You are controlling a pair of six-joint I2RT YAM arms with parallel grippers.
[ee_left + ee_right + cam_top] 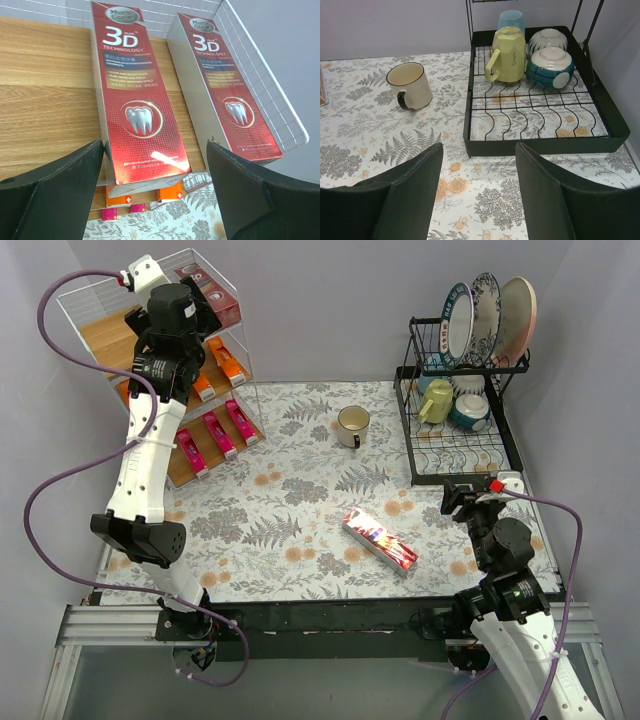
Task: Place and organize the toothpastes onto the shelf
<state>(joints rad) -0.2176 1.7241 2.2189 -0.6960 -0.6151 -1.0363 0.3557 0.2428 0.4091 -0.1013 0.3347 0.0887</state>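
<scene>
Top view high overhead, whole table (300,530); left wrist close over shelf (45,100); right wrist faces dish rack (540,145).

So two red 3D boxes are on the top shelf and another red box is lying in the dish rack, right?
Not quite. The other red box lies on the flowery table, not in the dish rack; the top camera shows it. Two red 3D boxes are on the top board of the shelf.
</scene>
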